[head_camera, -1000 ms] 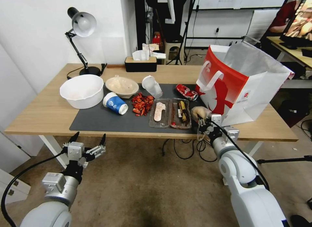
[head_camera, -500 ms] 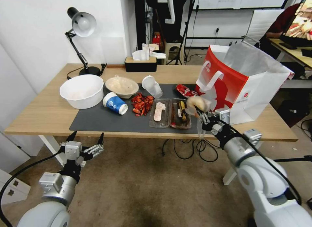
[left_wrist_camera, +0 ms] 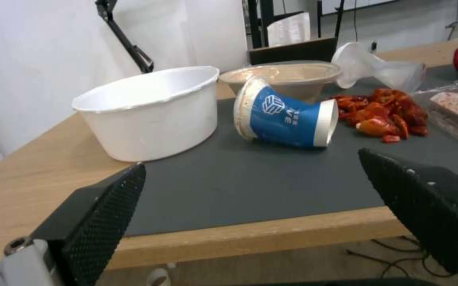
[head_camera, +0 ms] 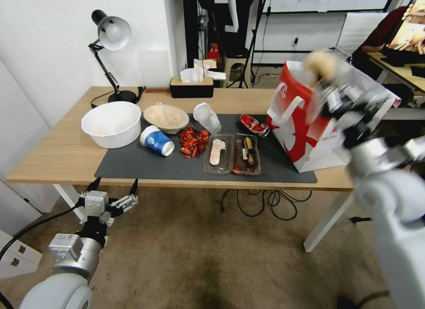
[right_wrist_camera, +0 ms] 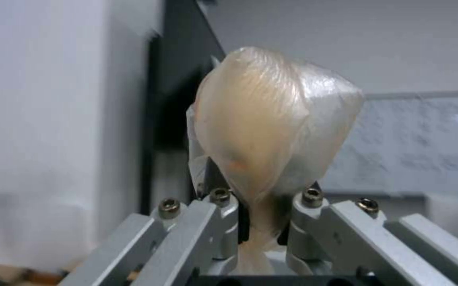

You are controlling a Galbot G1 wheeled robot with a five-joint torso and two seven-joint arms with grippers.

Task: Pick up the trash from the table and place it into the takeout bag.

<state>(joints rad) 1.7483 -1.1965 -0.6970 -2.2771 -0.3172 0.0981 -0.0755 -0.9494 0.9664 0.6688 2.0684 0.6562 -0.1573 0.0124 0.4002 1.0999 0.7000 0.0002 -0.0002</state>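
Your right gripper (head_camera: pixel 325 85) has swung the pinched small clear bag (head_camera: pixel 322 63) up from beside the takeout bag (head_camera: pixel 310 123) to above its open mouth, ready to drop, while the left gripper (head_camera: pixel 113 198) hangs spread wide well off to that bag's left

**Materials and finishes**

The tabletop (head_camera: pixel 66 154) is pale matt wood under a dull grey mat (head_camera: pixel 177 165). The bag (head_camera: pixel 310 123) is glossy paper, silver-lined. The small bag (right_wrist_camera: pixel 271 131) is shiny clear film. The left tool (left_wrist_camera: pixel 250 210) has knurled black pads (left_wrist_camera: pixel 101 222).

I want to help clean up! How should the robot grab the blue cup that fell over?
Probably around its middle, coming down from above. The blue-and-white paper cup lies on its side on the mat, so its round wall faces up. The open left gripper waits in front of the table edge nearby.
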